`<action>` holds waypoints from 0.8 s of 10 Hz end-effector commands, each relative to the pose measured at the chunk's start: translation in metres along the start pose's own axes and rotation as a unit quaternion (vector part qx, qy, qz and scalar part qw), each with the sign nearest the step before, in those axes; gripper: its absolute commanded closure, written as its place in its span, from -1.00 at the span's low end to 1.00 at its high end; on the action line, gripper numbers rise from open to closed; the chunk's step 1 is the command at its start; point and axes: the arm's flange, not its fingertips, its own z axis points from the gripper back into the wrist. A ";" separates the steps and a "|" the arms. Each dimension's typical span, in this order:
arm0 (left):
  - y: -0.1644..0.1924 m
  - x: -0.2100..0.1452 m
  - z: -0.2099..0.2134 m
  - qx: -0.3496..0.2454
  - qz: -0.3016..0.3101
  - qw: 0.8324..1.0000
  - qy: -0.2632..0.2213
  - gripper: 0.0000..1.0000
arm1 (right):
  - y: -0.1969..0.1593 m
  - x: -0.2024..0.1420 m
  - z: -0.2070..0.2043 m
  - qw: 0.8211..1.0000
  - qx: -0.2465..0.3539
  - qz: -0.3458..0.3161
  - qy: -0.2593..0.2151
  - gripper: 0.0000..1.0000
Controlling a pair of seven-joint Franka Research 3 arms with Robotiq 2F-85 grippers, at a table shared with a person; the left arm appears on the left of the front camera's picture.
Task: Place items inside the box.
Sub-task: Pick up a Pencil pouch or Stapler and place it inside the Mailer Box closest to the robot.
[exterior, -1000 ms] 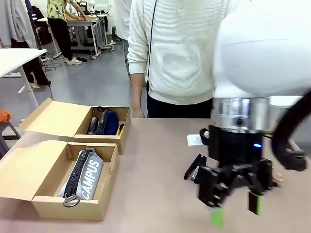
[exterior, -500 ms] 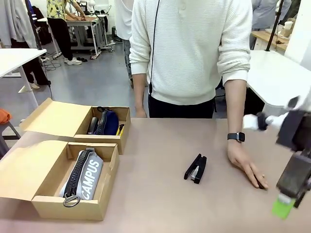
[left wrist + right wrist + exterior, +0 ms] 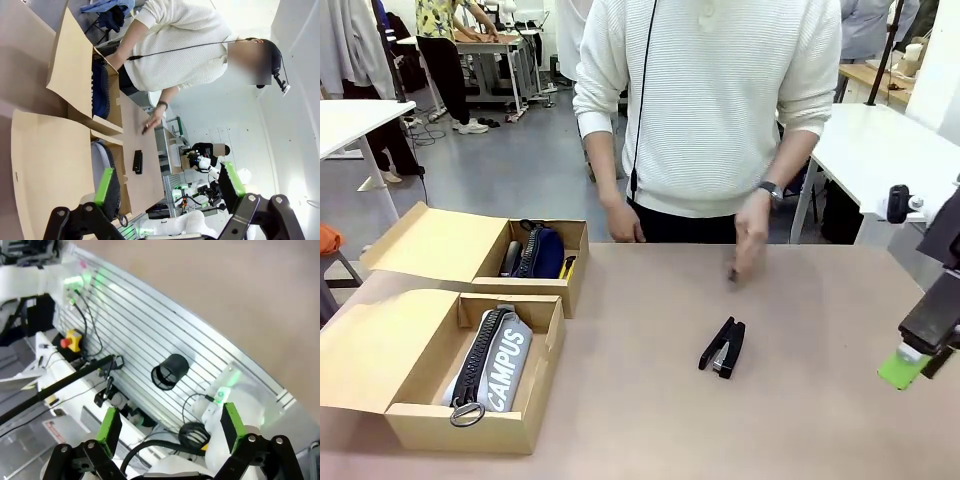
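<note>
1. Fingers of the robot's left hand stand wide apart with nothing between them. In its wrist view it is up over the cardboard boxes.
2. At the counter's left front stands the wider box, its flap lid folded out to the left. The grey pouch lettered "CAMPUS" lies inside it, its black zipper beside the lettering and the ring pull at the near end.
3. Just behind, touching or nearly so, sits the narrower box, also open. It holds a dark blue pouch and a yellow knife against its right wall.
4. The black stapler lies on the bare counter near the middle, well apart from both boxes.
5. Beyond it, the person's hand hangs over the counter's far part, blurred; whether it pinches something small I cannot tell.
6. The robot's right hand is open and empty. In the front view one green pad hangs at the right edge, above the counter and well to the stapler's right.
</note>
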 end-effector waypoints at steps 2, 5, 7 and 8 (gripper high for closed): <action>-0.001 0.000 -0.001 -0.011 -0.007 1.000 -0.005 -1.00 | 0.000 0.000 0.000 1.000 0.000 0.000 0.000 -1.00; -0.001 0.000 -0.001 -0.011 -0.007 1.000 -0.005 -1.00 | 0.049 0.107 -0.011 0.969 -0.040 -0.243 -0.031 -1.00; -0.001 0.000 -0.001 -0.011 -0.007 1.000 -0.005 -1.00 | 0.056 0.171 -0.027 0.930 -0.040 -0.365 -0.026 -1.00; -0.001 0.000 -0.001 -0.011 -0.007 1.000 -0.005 -1.00 | 0.053 0.197 -0.037 0.904 -0.040 -0.424 -0.021 -1.00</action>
